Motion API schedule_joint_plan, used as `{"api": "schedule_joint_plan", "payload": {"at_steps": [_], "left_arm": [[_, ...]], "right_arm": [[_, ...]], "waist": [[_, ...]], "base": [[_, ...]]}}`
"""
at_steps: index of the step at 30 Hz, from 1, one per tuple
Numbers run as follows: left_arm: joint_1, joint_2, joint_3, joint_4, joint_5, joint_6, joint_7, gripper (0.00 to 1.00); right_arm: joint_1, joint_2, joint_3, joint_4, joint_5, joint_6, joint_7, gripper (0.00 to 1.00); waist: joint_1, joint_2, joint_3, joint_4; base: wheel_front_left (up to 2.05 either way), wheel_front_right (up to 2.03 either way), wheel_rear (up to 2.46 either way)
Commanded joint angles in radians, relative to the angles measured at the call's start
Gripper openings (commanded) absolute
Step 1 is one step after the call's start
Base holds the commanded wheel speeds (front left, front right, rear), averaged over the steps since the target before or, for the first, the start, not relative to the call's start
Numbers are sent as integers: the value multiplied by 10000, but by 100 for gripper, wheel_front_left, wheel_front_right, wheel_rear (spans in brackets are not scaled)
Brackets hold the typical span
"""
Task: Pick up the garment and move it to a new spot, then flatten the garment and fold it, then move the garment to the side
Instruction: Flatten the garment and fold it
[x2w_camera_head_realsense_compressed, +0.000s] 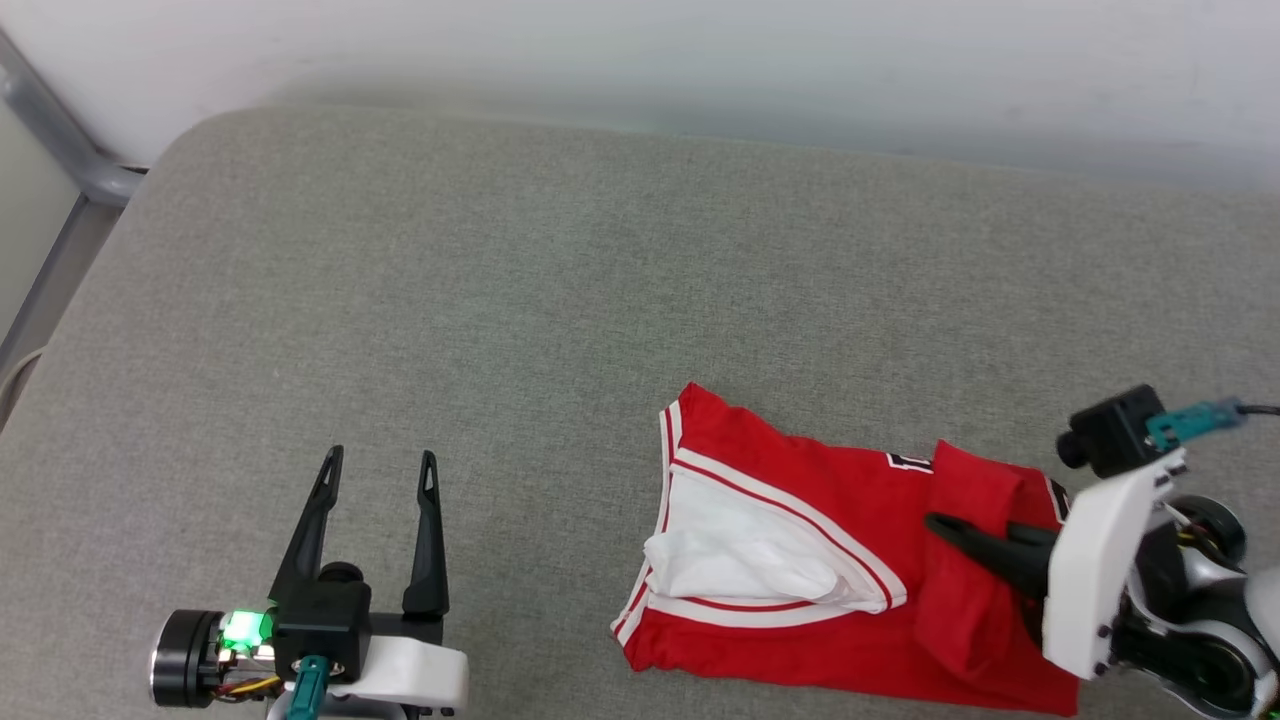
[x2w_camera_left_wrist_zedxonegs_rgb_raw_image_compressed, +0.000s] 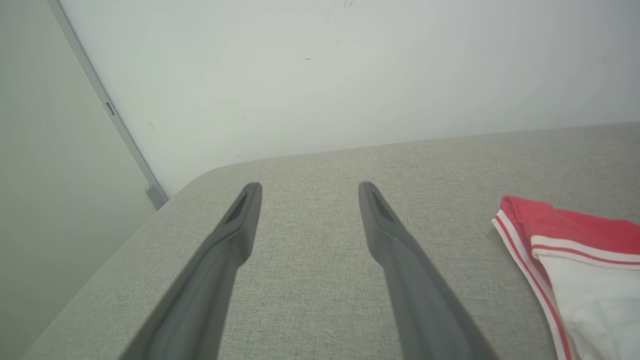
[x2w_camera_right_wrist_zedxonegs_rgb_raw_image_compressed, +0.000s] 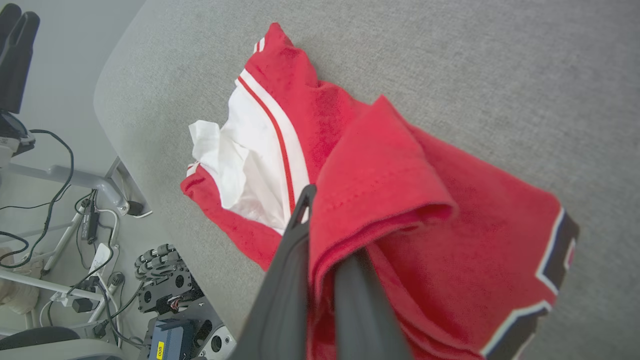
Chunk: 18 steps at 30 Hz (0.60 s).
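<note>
Big grey fabric surface (x2w_camera_head_realsense_compressed: 500, 300) fills most of the head view, pale wall (x2w_camera_head_realsense_compressed: 700, 60) along 12 o'clock, grey metal frame bar (x2w_camera_head_realsense_compressed: 60, 150) at 10 o'clock. The garment (x2w_camera_head_realsense_compressed: 800, 480) lies on the surface at about 4 to 5 o'clock of the head view, near the front edge, bunched and partly folded over, red body with its striped hem toward 9 o'clock. The right gripper (x2w_camera_head_realsense_compressed: 940, 525) comes in from the 4 o'clock edge with its fingers pointing toward 9 o'clock. Its jaws are closed tight, pinching a raised red fold at the garment's 3 o'clock end. In the right wrist view the fold (x2w_camera_right_wrist_zedxonegs_rgb_raw_image_compressed: 390, 165) drapes over the fingers (x2w_camera_right_wrist_zedxonegs_rgb_raw_image_compressed: 290, 260); one finger shows beside the cloth, the tip of the other is under it. The left gripper (x2w_camera_head_realsense_compressed: 381, 455) sits at 7 o'clock of the head view with its fingers pointing to 12. Its jaws are spread wide with nothing between them, just bare surface. The garment is at 3 o'clock from it, well apart, no contact. In the left wrist view the gripper (x2w_camera_left_wrist_zedxonegs_rgb_raw_image_compressed: 310, 186) shows the same wide gap, with the garment (x2w_camera_left_wrist_zedxonegs_rgb_raw_image_compressed: 575, 225) at that view's 4 o'clock edge. White sleeve (x2w_camera_head_realsense_compressed: 740, 550) is crumpled on the garment's 9 o'clock half, inside red-white trim. Black white-outlined lettering (x2w_camera_head_realsense_compressed: 905, 462) peeks out at the garment's far edge, just beside the pinched fold, also at 4 o'clock in the right wrist view (x2w_camera_right_wrist_zedxonegs_rgb_raw_image_compressed: 555, 260). Cables and gear (x2w_camera_right_wrist_zedxonegs_rgb_raw_image_compressed: 75, 225) lie on the floor at 8 o'clock of that view.
</note>
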Motion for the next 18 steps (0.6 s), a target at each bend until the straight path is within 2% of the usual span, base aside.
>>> {"api": "schedule_joint_plan", "payload": {"at_steps": [1, 14, 15, 18], "left_arm": [[-164, -28, -37, 21, 13, -57, -50, 100], [-694, -90, -175, 47, -23, -70, -50, 100], [-728, -117, -197, 50, -30, -50, -50, 100], [-774, -135, -213, 60, -32, -29, -50, 100]], "right_arm": [[-452, 213, 272, 182, -119, -8, -45, 0], [-2724, 1335, 2395, 2225, -277, -8, -352, 0], [-3040, 1526, 2847, 2813, -304, -8, -485, 0], [-3274, 1633, 3210, 3463, -410, -8, -718, 0]], "waist": [[0, 0, 127, 125], [0, 0, 723, 645], [0, 0, 822, 722], [0, 0, 888, 770]], "base": [[0, 0, 0], [0, 0, 0], [0, 0, 0], [0, 0, 0]]}}
